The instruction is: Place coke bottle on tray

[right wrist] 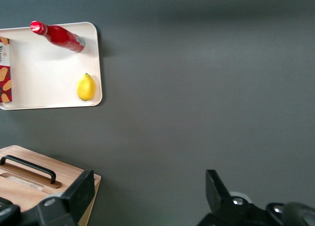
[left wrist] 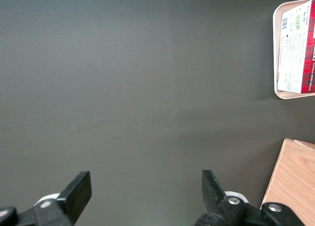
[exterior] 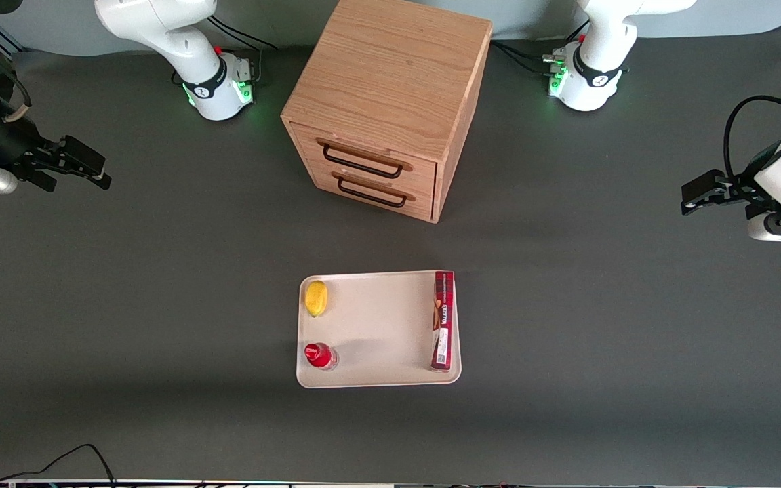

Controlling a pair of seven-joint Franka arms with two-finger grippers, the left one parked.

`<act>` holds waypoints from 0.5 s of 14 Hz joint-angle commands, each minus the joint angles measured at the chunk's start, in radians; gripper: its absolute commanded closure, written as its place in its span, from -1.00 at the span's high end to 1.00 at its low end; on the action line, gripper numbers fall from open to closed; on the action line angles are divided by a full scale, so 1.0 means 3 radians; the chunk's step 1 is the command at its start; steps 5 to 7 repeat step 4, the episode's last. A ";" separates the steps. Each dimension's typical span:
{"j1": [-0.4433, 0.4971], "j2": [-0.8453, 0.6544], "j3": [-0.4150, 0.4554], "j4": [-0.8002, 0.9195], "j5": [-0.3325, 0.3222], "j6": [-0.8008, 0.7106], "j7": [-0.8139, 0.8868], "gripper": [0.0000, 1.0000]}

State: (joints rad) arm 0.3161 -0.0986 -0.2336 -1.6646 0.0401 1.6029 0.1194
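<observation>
The coke bottle [exterior: 320, 355] stands upright on the cream-white tray [exterior: 377, 332], in the tray corner nearest the front camera on the working arm's side. It also shows in the right wrist view [right wrist: 60, 36], on the tray [right wrist: 44, 68]. My right gripper [exterior: 82, 165] is open and empty, raised above the table far off at the working arm's end, well away from the tray. In the right wrist view the gripper [right wrist: 147, 189] hangs wide open over bare table.
A lemon [exterior: 316, 297] and a long flat red box [exterior: 443, 320] also lie on the tray. A wooden two-drawer cabinet [exterior: 384, 102] stands farther from the front camera than the tray, its drawers shut. A black cable [exterior: 72, 457] lies at the table's front edge.
</observation>
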 commanded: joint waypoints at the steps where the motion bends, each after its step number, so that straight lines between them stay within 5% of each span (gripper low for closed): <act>1: 0.0260 -0.0014 -0.0264 -0.0045 0.0061 0.0016 -0.0061 1.00; 7: 0.0153 -0.0024 -0.0239 -0.0045 0.0061 0.0000 -0.0066 1.00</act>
